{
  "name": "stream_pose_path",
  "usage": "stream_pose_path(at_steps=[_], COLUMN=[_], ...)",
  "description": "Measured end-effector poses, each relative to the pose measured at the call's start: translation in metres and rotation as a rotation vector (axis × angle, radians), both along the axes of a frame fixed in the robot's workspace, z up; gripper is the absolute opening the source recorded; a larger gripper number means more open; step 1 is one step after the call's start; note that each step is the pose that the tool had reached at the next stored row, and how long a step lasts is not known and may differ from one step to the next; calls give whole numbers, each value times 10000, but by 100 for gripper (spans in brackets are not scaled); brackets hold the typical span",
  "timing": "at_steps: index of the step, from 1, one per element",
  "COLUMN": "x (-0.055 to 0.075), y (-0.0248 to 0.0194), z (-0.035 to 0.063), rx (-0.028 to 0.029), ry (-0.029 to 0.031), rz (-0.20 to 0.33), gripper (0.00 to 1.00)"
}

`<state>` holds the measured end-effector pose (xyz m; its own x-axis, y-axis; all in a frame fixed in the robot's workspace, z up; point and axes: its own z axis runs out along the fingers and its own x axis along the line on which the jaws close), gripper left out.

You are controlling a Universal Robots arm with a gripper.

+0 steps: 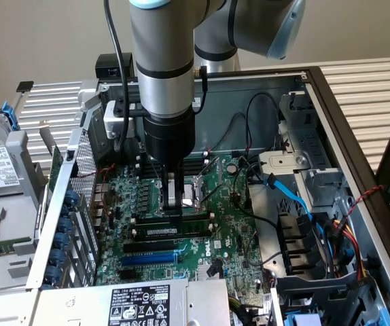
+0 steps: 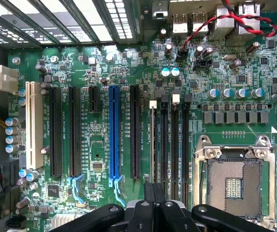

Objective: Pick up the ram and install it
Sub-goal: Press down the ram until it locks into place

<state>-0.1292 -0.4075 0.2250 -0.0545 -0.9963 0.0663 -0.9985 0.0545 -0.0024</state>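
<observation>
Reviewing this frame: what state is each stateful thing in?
black two-finger gripper: shut, over the memory slots.
long green ram stick: standing on edge in a black slot; seating unclear.
blue expansion slot: empty.
metal-framed processor socket: empty, uncovered.
grey computer case: side open.

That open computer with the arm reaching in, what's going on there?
A robot arm is reaching down into an open computer case, with its hand closed and low over the green motherboard. It sits right at the row of black memory slots, beside the empty processor socket. A memory stick with a white label lies along one slot just under the hand, so it seems to be pressing it in.
</observation>
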Motion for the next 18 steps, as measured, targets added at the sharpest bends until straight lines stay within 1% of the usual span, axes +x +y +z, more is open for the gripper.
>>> stream_pose_path(at_steps=[3, 4, 5, 6, 7, 9, 11, 18], x=[0, 2, 4, 2, 1, 1, 1, 0], y=[0, 3, 5, 4, 6, 12, 15, 15], z=[4, 27, 65, 117, 162, 256, 327, 335], rx=[-1, 10, 16, 3, 2, 1, 0, 1], ry=[1, -6, -19, -8, -10, -20, -32, -37], rz=[0, -1, 1, 2, 2, 2, 1, 0], gripper=[10, 10, 10, 10, 10, 10, 10, 10])
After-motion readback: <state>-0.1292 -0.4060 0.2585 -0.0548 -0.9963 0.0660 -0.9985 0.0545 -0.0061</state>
